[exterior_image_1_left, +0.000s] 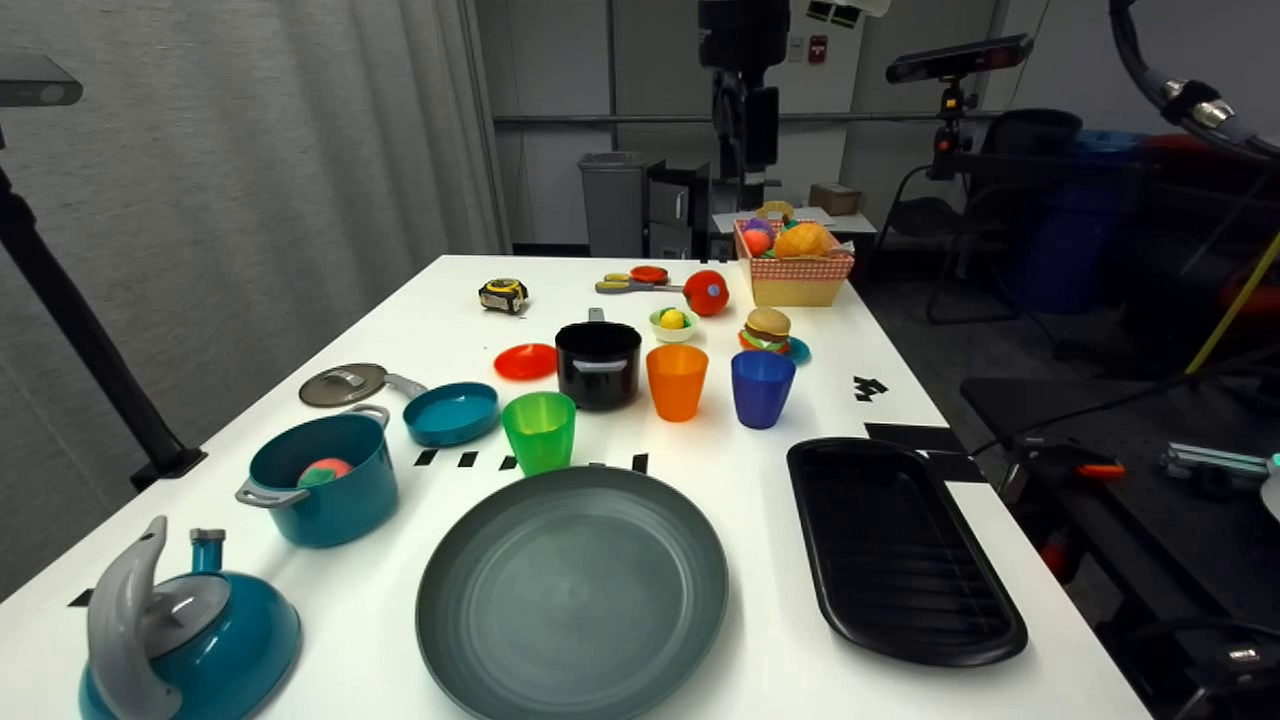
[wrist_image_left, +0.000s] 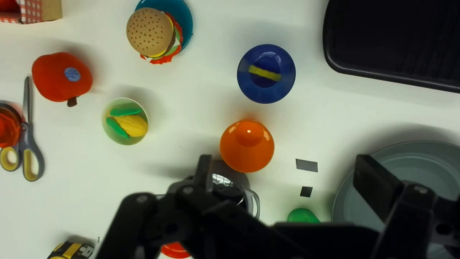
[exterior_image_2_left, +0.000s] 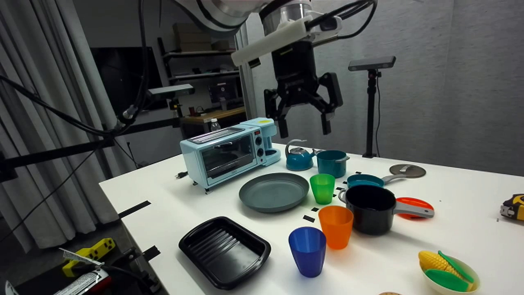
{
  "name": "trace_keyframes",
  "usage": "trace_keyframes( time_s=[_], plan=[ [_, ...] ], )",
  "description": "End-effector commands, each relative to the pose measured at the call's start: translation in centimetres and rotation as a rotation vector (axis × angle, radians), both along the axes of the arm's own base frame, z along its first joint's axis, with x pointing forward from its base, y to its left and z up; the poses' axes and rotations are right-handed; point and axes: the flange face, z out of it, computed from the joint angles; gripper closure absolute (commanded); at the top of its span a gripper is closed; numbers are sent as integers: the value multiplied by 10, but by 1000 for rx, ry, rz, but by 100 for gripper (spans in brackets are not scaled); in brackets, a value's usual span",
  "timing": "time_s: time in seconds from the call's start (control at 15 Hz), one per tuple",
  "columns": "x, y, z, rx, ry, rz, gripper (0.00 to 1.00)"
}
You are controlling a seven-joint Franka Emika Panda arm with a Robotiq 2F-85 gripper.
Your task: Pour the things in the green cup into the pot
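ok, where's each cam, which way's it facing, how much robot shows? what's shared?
An exterior view: stands near the toy corn, faces the toaster oven; arm and open gripper at top.
An exterior view: stands by the kettle, faces past the grey plate to the fruit basket; gripper edge-on at top.
Wrist view: rides on the arm, faces nearly straight down at the orange cup; both fingers low in frame.
Both exterior views share the green cup and pot, from roughly opposite sides.

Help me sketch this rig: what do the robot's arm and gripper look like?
The Franka Panda arm is rounded and whitish, with black cables looped beside a pale bar. The Robotiq gripper is black, with two angular, jointed fingers.
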Motion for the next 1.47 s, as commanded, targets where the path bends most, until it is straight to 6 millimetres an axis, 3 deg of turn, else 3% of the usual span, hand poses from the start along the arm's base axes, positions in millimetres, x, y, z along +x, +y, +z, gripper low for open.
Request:
trace_keyframes(
  time_s=[0.0, 0.8, 1.27, 1.4],
  plan=[
    [20, 18, -23, -19, 30, 64, 0],
    [81, 74, -117, 16, -16, 26, 0],
    [107, 104, -143, 17, -126, -37, 0],
    [99, 103, -143, 11, -101, -17, 0]
  ],
)
